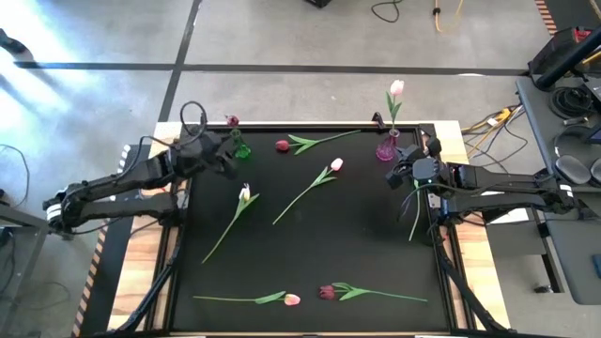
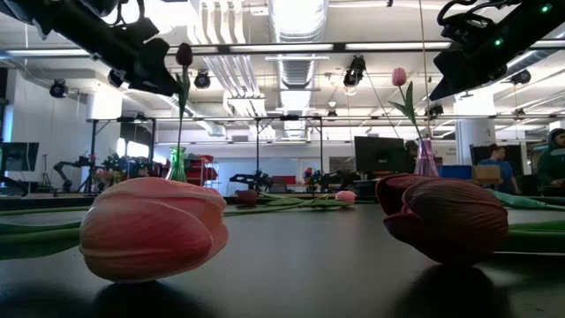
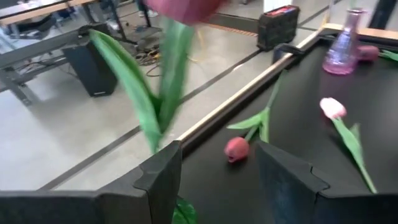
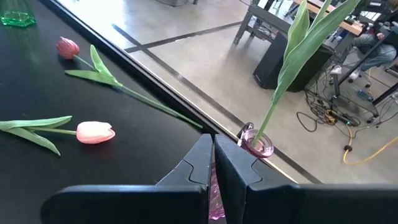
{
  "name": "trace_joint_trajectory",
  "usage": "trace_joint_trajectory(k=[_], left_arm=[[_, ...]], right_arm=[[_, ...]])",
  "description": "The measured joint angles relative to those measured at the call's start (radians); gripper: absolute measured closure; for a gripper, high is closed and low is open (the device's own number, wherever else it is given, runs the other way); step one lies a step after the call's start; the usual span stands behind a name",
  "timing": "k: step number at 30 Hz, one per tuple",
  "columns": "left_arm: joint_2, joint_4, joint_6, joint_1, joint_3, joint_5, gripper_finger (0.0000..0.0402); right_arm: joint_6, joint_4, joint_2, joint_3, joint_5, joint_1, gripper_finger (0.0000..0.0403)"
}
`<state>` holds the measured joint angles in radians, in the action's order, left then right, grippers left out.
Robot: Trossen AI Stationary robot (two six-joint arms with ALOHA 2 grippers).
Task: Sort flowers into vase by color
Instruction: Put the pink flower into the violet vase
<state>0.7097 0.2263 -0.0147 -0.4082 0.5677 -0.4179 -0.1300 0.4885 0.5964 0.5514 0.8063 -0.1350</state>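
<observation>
Left gripper [image 1: 228,161] spread wide at the green vase [image 1: 240,148], right gripper [image 1: 402,175] pinched shut on nothing beside the purple vase [image 1: 386,148]

I see one maroon tulip [image 1: 232,121] standing in the green vase and one pink tulip [image 1: 396,89] in the purple vase, while six more flowers lie flat on the black table [image 1: 357,235], among them a pink one mid-table [image 1: 335,165] and a maroon one near the front edge [image 1: 326,292]; they look light and soft-headed, with long thin green stems likely to bend, so I judge mid-stem, below the leaves, the safest hold, never the small head
</observation>
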Motion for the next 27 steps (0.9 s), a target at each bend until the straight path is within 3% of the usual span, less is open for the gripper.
trace_joint_trajectory(k=[9,16,20,27], left_arm=[[0.043,-0.011,-0.022,0.263,-0.013,-0.011,0.0214],[0.200,-0.104,-0.113,0.471,-0.009,-0.003,0.0217],[0.359,-0.255,-0.242,0.474,-0.007,0.092,0.0236],[0.682,-0.592,-0.363,0.412,-0.007,0.130,0.0266]], right_arm=[[-0.001,0.000,0.000,0.000,-0.109,0.000,0.0390],[-0.027,0.000,0.000,0.000,-0.111,0.000,0.0390],[-0.028,0.000,0.001,0.000,-0.111,0.000,0.0390],[-0.028,0.000,0.001,0.000,-0.111,0.000,0.0390]])
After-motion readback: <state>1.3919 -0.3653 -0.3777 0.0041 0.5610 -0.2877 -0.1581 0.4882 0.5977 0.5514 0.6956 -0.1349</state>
